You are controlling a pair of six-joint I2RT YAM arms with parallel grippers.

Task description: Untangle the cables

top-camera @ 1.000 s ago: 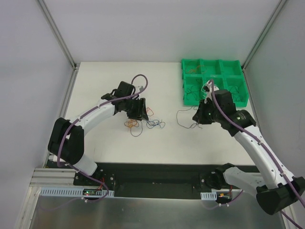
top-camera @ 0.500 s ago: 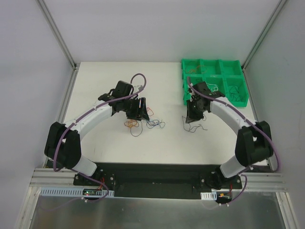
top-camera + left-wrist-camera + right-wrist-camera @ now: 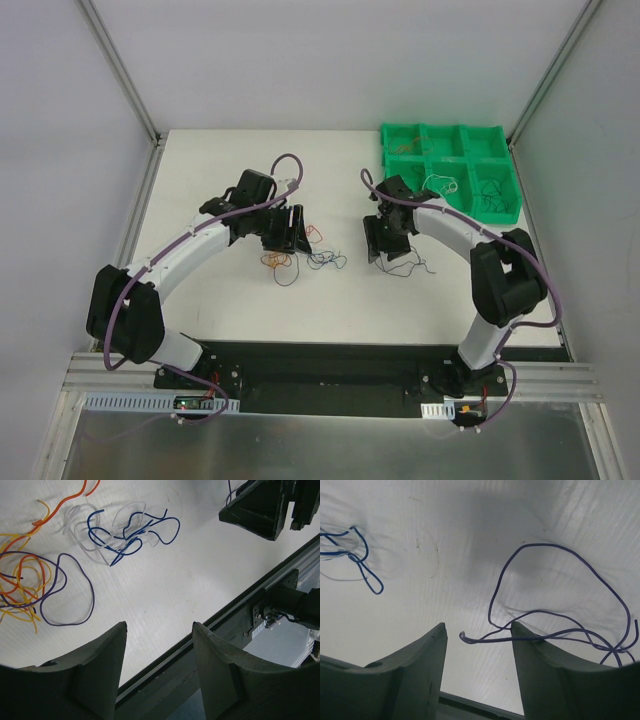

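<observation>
The cables lie loose on the white table. Between the arms are a yellow-orange coil (image 3: 275, 260) (image 3: 17, 582), a purple loop (image 3: 75, 590), and blue (image 3: 326, 260) (image 3: 132, 532) and white (image 3: 82, 525) curls. My left gripper (image 3: 288, 236) (image 3: 159, 626) hovers just behind them, open and holding nothing. A separate dark purple wire (image 3: 412, 264) (image 3: 540, 544) lies to the right. Its hooked end shows between the fingertips of my open right gripper (image 3: 376, 244) (image 3: 478, 626), and the strand runs past the right finger (image 3: 555, 680).
A green compartment tray (image 3: 384, 150) stands at the back right with several thin wires in its cells. The black front rail (image 3: 235, 615) runs along the table's near edge. Both arms reach in toward the middle, their grippers about a hand's width apart.
My right arm swung left from the tray's front toward the table's middle and its gripper went from shut to open, leaving the purple wire on the table. The left gripper opened slightly.
</observation>
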